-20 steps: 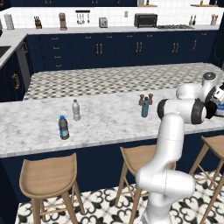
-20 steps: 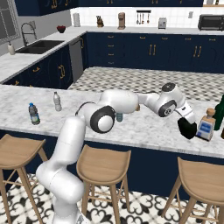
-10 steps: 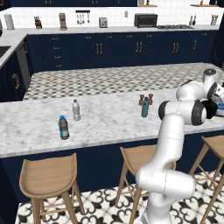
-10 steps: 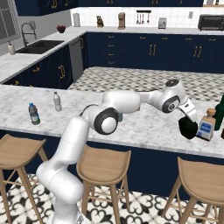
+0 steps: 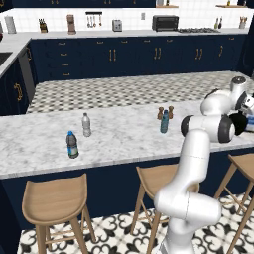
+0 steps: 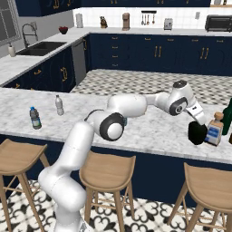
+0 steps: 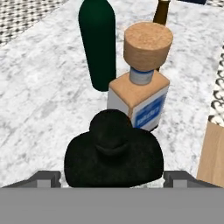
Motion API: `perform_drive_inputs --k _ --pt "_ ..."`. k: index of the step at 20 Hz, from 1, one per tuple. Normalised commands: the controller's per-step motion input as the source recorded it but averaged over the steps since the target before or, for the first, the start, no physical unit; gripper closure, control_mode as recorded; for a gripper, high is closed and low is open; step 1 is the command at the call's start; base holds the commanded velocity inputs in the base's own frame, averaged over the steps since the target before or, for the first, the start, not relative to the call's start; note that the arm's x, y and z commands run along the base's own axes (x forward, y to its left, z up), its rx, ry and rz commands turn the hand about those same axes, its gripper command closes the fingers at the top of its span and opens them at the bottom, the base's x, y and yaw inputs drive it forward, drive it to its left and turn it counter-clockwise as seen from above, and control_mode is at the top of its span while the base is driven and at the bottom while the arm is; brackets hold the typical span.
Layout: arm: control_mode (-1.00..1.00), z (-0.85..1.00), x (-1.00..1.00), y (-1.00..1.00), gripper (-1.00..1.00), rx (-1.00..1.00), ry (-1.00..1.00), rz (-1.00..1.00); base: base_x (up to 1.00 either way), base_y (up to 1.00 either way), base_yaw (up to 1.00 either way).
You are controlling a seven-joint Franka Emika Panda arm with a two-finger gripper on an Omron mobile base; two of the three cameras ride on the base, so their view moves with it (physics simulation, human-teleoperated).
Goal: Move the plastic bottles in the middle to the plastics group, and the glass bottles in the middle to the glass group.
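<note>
gripper (image 7: 112,175): jaws wide, straddling black bulbous bottle (image 7: 113,148), lower centre
advice: lift straight up; square bottle (image 7: 140,98) sits close behind

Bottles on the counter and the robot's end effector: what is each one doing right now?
Black bottle: upright, between the open end effector fingers.
Square bottle: upright, corked.
Green bottle: upright.
Blue bottle: upright, mid-counter.
White-capped bottle: upright.
Dark-labelled bottle: upright.
</note>
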Motion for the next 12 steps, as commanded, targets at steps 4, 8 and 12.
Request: perform_drive_inputs --k 4,8,12 --pt "-1.0 0.21 0.01 0.0 -1.0 0.0 -0.07 0.01 0.0 0.0 0.0" --pt "-1.0 0.39 -0.05 0.0 -1.0 0.0 -0.06 0.01 0.0 0.0 0.0" --pt "-1.0 0.25 -0.41 0.41 -1.0 0.0 -0.02 0.02 0.0 0.0 0.0"
